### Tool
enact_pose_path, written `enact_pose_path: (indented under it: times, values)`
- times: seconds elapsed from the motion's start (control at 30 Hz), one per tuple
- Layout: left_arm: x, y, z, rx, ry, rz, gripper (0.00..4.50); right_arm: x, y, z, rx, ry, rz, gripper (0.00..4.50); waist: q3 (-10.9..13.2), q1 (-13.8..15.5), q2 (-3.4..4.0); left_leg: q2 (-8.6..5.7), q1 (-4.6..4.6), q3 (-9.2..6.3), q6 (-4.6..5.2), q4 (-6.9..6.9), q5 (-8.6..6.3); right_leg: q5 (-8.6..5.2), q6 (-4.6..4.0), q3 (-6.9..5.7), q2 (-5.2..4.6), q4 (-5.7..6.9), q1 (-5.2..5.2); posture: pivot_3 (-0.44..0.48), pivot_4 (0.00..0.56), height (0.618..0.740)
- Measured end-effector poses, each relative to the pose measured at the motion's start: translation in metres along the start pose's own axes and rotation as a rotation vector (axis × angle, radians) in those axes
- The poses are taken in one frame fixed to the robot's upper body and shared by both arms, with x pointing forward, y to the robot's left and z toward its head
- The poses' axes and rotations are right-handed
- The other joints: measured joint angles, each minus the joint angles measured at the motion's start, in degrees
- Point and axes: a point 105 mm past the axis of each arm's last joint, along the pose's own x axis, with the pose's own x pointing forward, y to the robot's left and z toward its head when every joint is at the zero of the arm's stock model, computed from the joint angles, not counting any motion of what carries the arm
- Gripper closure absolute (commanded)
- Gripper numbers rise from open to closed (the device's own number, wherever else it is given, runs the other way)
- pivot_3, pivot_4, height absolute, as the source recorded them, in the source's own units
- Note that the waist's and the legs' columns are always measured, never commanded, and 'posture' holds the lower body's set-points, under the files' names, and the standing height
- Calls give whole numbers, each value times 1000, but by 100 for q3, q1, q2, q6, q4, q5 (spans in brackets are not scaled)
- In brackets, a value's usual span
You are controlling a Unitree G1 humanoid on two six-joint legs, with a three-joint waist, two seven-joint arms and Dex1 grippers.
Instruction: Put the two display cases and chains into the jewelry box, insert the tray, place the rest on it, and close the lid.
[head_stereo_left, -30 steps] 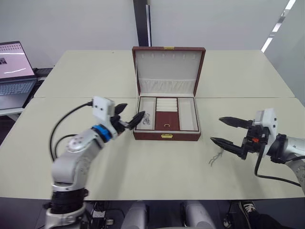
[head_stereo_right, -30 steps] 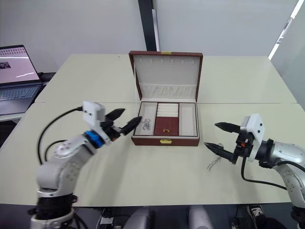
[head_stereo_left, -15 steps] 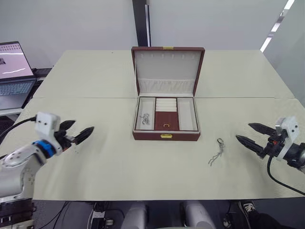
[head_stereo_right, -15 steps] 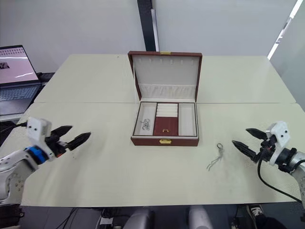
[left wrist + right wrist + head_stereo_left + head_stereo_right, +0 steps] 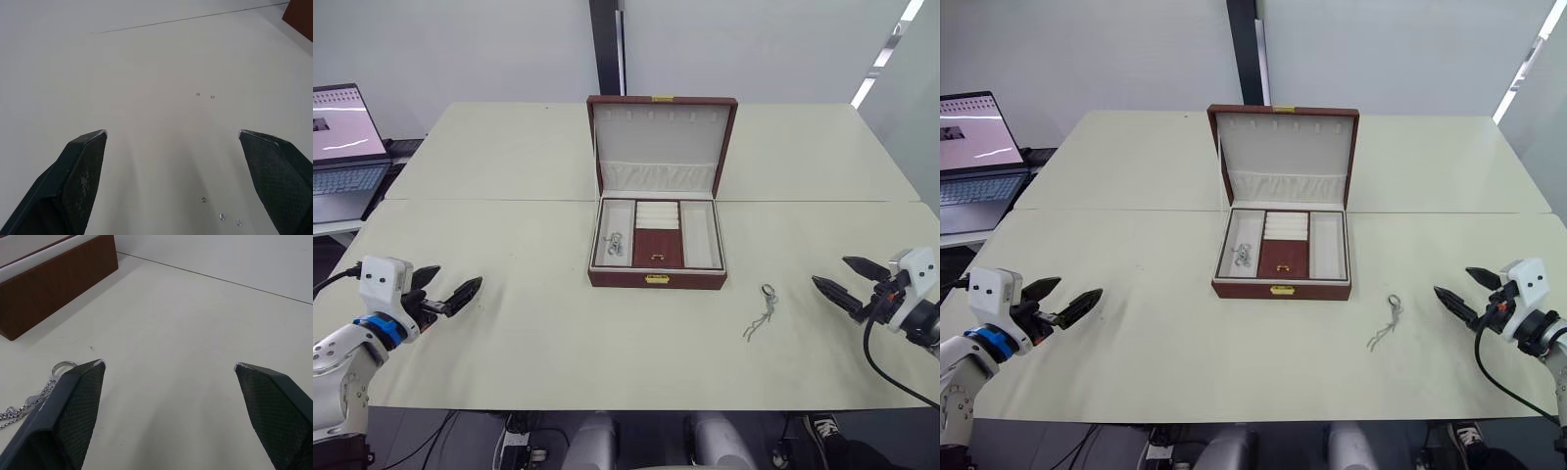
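Observation:
The jewelry box [image 5: 656, 279] stands open at the table's middle, its lid [image 5: 661, 142] upright behind. The tray [image 5: 657, 248] sits inside it, brown centre panel and gold handle showing. One silvery chain [image 5: 614, 244] lies in the tray's left compartment. Another chain [image 5: 762, 313] lies on the table, right of the box's front corner. My left gripper [image 5: 450, 284] is open and empty near the table's left front. My right gripper [image 5: 833, 272] is open and empty, right of the loose chain [image 5: 29, 404]. The display cases are out of view.
A laptop [image 5: 342, 137] stands open on a side table at the far left. A seam [image 5: 509, 201] between two tabletops runs across behind the box's base. A black pillar [image 5: 605, 49] rises behind the table.
Both arms have drawn back from the box: the left from the box's left front to the table's left side, the right away from the loose chain to the right edge.

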Motion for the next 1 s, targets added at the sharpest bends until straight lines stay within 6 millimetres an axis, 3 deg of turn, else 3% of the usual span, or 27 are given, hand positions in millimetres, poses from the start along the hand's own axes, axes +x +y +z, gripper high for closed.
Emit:
enact_pose_path:
  times: [0.3,0.43,0.53,0.6,0.67,0.8,1.0]
  values:
    - [2,-10,14,70,-57,-47,14,0,13,-5,14,-6,8,0,0,1,0,0,-1,-1,0,0,0,0,0,0,-1,0,0,0,150,740]
    - [4,-45,23,152,-82,-223,14,2,37,6,25,-60,40,0,-1,5,2,1,-2,-2,0,0,0,0,0,-1,-1,1,0,0,150,740]
    - [4,-54,26,167,-91,-274,14,2,46,8,28,-69,48,0,-1,-3,3,1,2,3,0,0,0,0,0,3,1,1,1,0,150,740]
    - [3,-87,35,206,-125,-432,14,2,77,9,71,-101,52,0,-2,10,2,7,-5,-9,0,-5,0,-3,-6,-9,4,0,0,0,150,740]
    - [0,-107,36,233,-135,-532,14,4,88,11,87,-112,46,0,-5,9,9,3,-1,-6,0,-2,0,-2,-4,4,-2,3,1,0,150,740]
    - [-5,-137,26,272,-130,-690,14,4,97,10,104,-102,12,0,-6,1,10,6,6,-1,0,-3,0,-2,-4,-1,6,2,5,0,150,740]
    - [-13,-174,28,329,-201,-884,14,17,106,-2,88,-50,-52,0,-8,2,12,3,5,1,0,-4,0,-2,-4,2,6,2,5,0,150,740]
